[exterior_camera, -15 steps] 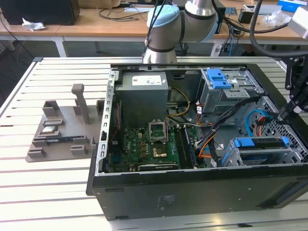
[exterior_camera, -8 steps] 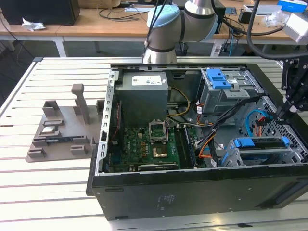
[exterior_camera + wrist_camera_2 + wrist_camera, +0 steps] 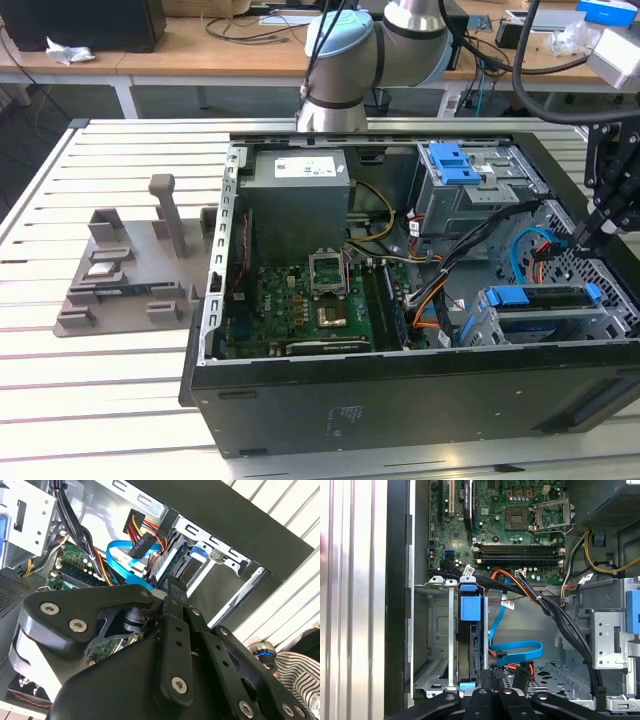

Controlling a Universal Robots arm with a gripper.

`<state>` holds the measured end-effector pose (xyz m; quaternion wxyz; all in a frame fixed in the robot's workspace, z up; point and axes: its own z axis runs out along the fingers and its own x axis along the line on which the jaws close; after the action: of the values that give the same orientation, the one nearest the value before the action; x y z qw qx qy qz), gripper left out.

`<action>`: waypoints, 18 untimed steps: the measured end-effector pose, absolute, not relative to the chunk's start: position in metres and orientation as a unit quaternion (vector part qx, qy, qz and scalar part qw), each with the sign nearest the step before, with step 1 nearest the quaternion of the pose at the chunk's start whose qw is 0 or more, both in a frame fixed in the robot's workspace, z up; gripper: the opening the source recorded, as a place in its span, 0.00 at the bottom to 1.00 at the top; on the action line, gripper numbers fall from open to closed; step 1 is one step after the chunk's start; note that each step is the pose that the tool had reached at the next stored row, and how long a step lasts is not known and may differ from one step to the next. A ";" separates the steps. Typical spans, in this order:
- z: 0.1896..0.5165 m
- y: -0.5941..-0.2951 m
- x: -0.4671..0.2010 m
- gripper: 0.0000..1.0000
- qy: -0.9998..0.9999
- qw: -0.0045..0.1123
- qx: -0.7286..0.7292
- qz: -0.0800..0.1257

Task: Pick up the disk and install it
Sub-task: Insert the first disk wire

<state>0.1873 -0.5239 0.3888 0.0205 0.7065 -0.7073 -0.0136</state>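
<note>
Inside the drive cage (image 3: 600,325), disk (image 3: 545,298) seated, gripper (image 3: 583,237) just above.

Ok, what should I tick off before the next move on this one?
1. Disk in the cage: ok.
2. Disk fully seated: cannot tell.
3. Gripper over the case, near the cage: ok.
4. Gripper clear of the blue cable: cannot tell.
5. Cables plugged into the disk: cannot tell.
</note>
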 end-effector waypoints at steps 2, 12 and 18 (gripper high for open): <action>0.389 -0.524 0.187 0.11 -0.707 0.020 0.706 -0.014; 0.388 -0.516 0.188 0.42 -0.707 0.020 0.707 -0.014; 0.365 -0.487 0.205 0.42 -0.707 0.026 0.706 -0.011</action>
<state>0.2047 -0.4866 0.3648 0.0256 0.7063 -0.7073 -0.0106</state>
